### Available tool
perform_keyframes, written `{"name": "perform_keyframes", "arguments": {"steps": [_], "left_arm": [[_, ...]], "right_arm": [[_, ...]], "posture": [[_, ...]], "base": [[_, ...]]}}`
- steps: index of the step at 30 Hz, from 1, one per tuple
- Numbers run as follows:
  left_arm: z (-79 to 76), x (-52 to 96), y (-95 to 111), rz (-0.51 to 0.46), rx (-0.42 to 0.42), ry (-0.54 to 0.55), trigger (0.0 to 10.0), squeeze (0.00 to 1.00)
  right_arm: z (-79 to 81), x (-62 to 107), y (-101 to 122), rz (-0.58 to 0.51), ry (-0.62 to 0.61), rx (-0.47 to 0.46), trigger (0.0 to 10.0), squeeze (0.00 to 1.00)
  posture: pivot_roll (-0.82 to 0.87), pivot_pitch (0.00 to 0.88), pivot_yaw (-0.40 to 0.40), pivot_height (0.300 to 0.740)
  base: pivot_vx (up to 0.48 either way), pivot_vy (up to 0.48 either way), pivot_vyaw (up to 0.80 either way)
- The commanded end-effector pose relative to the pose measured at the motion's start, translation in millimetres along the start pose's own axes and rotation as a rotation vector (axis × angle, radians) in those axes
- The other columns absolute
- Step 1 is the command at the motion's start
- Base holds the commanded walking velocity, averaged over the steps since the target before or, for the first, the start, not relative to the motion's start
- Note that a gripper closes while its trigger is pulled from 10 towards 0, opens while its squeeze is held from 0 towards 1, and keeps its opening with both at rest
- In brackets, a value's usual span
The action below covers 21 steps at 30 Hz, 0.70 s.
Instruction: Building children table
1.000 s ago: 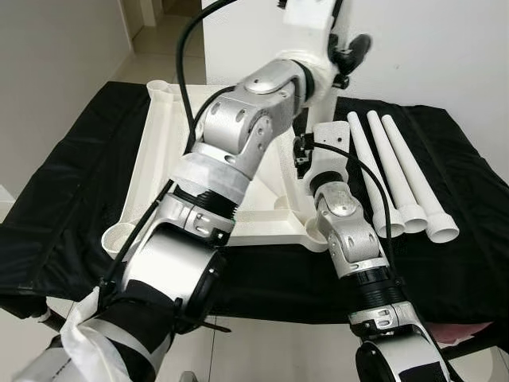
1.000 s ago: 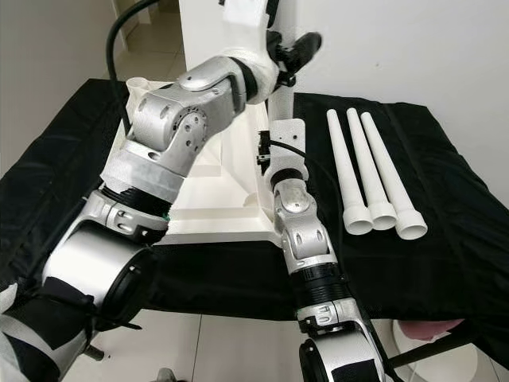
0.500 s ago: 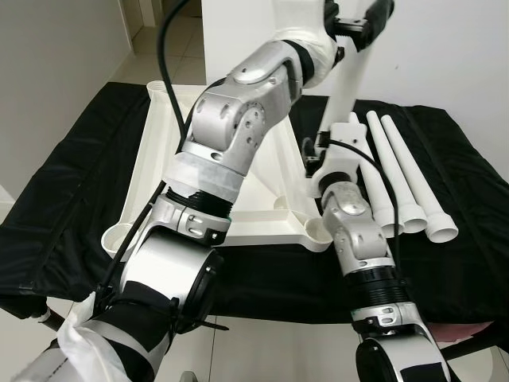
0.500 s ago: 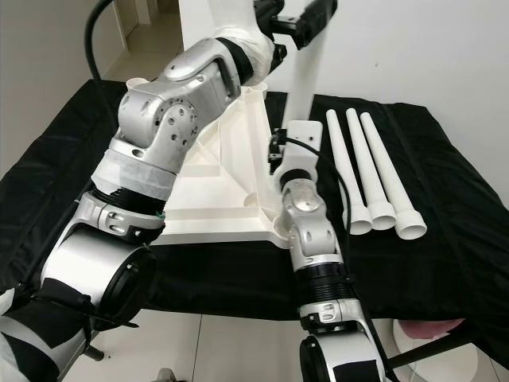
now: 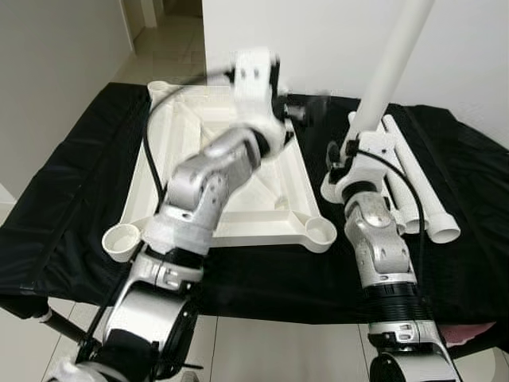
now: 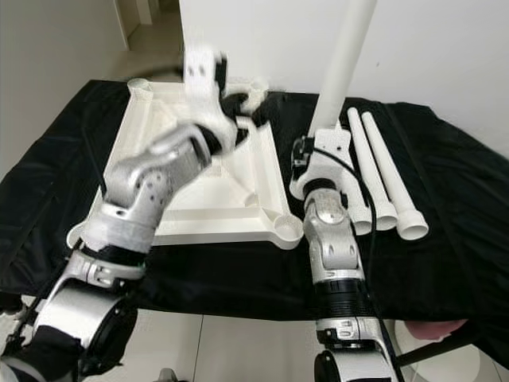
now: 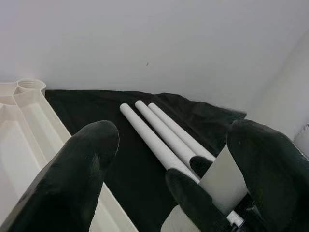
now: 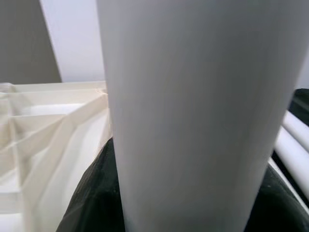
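1 white tabletop [image 5: 215,171], upside down on the surface, w/ 4 round corner sockets. 4 white table legs total: 3 lying side by side on the black cloth [image 6: 445,183], e.g. outermost [image 6: 388,187]; 1 leg [image 5: 391,68] held upright. 2 robot arms, 1 claw each: left claw [image 7: 169,159], right claw [image 8: 183,203].
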<state>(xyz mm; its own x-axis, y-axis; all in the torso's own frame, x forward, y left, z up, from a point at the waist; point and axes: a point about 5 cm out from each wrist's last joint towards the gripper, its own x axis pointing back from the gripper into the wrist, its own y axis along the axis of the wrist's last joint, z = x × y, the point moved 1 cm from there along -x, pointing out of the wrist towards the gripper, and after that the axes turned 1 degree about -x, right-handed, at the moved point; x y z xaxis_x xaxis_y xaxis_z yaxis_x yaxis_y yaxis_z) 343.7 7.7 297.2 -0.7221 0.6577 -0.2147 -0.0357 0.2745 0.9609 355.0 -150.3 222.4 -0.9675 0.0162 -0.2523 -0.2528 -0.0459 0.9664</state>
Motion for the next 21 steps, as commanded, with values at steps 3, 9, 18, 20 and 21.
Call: {"name": "perform_keyframes", "arguments": {"steps": [3, 9, 18, 20, 21], "left_arm": [[-8.9, 8.3, -15, 0.046, -0.039, -0.200, 10.0, 0.00], [5.4, 26.9, -40, 0.115, -0.076, -0.184, 10.0, 0.00], [5.6, 51.7, -73, 0.192, -0.180, -0.237, 10.0, 0.00], [3.7, 56.1, -80, 0.205, -0.267, -0.266, 10.0, 0.00], [4.0, 59.0, -88, 0.239, -0.325, -0.281, 10.0, 0.00]], "right_arm": [[-3.1, 6.1, 8, -0.062, 0.012, -0.017, 10.0, 0.00], [-4.5, 19.7, 8, -0.100, 0.052, -0.045, 10.0, 0.00], [-3.6, 35.6, -4, -0.065, 0.116, -0.055, 10.0, 0.00], [-3.3, 36.6, -8, -0.055, 0.124, -0.045, 10.0, 0.00], [-3.2, 36.8, -10, -0.047, 0.129, -0.040, 10.0, 0.00]], "posture": [[0.05, 0.068, 0.019, 0.740], [0.04, 0.070, 0.021, 0.740], [0.03, 0.071, 0.024, 0.740], [0.03, 0.070, 0.023, 0.740], [0.03, 0.068, 0.019, 0.740]], "base": [[0.000, 0.000, 0.00], [0.000, 0.000, 0.00], [0.000, 0.000, 0.00], [0.000, 0.000, 0.00], [0.000, 0.000, 0.00]]}}
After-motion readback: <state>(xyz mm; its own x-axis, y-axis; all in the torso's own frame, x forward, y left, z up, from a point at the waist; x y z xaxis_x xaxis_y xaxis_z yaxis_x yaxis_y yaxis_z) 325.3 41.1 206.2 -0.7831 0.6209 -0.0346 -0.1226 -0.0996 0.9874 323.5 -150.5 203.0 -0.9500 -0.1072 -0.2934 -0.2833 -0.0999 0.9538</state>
